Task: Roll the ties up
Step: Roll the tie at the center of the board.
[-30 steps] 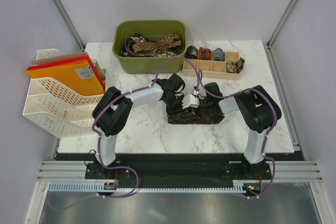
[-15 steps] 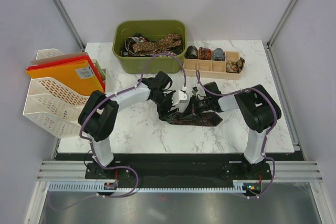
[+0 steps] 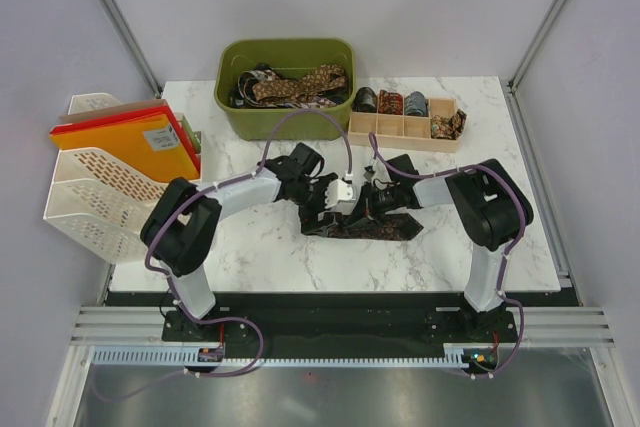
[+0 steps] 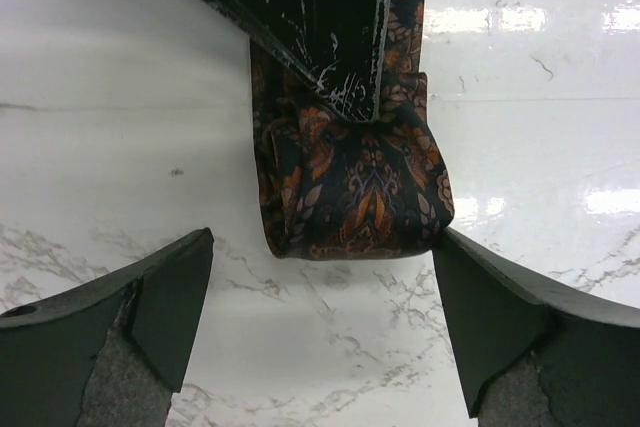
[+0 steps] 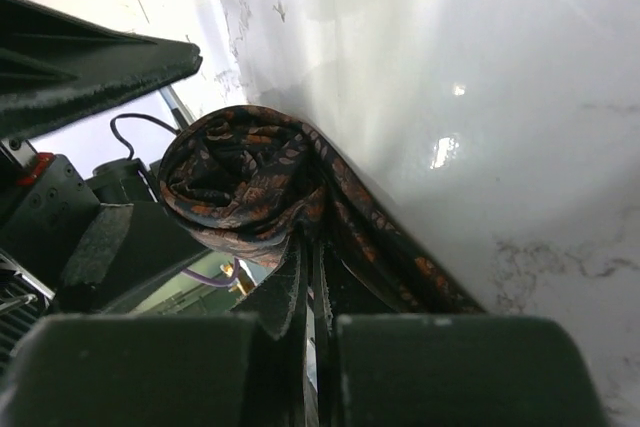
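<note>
A dark tie with an orange paisley print [image 3: 378, 228] lies on the marble table, one end wound into a small roll [image 4: 350, 187] [image 5: 245, 177]. My right gripper [image 5: 312, 292] [image 3: 362, 205] is shut on the fabric at the roll's core, its fingers [image 4: 335, 37] reaching in from the far side in the left wrist view. My left gripper [image 4: 320, 292] [image 3: 336, 203] stands open just short of the roll. One finger [image 4: 160, 297] is well clear of the roll and the other [image 4: 490, 312] is close to its edge.
A green bin [image 3: 285, 125] of loose ties stands at the back. Beside it, a wooden divided tray [image 3: 404, 135] holds rolled ties. A white file rack [image 3: 105, 192] with orange folders stands at the table's left edge.
My left gripper has opened wide and let go of the roll. Both grippers and the tie's rolled end have shifted only very little. The right gripper stays shut.
</note>
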`<state>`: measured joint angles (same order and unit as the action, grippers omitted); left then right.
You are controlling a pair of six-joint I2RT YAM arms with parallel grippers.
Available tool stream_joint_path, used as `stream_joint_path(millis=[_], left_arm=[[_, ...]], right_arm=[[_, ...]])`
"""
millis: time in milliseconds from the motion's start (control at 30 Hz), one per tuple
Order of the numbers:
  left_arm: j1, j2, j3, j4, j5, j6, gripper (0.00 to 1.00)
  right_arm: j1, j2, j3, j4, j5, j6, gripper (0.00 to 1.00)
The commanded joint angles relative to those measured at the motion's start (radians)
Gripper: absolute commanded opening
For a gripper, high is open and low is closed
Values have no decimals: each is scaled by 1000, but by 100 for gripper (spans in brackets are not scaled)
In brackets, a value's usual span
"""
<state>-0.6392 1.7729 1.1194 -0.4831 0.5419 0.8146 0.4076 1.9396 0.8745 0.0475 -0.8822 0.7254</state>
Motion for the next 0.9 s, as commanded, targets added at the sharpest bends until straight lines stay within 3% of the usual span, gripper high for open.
stream_joint_path(millis=[0, 333, 433, 567, 667, 800, 867], left_arm=[[-42, 6, -15, 104, 17, 90, 97], [-117, 34, -23, 57, -45, 103, 94], [-120, 65, 3, 14, -76, 89, 79], [-120, 82, 19, -23, -73, 87, 52], [-120, 85, 23, -29, -69, 97, 42], [-122, 86, 25, -43, -60, 107, 38], [-120, 88, 29, -48, -57, 106, 42]], right_arm=[[3, 36, -11, -86, 134, -66, 0], [2, 18, -22, -55, 109, -23, 0], [-1, 7, -32, -8, 100, -3, 0], [-4, -22, -58, 57, 84, 40, 0], [-7, -45, -69, 97, 85, 69, 0], [-24, -77, -74, 141, 78, 108, 0], [-26, -74, -66, 108, 81, 88, 0]])
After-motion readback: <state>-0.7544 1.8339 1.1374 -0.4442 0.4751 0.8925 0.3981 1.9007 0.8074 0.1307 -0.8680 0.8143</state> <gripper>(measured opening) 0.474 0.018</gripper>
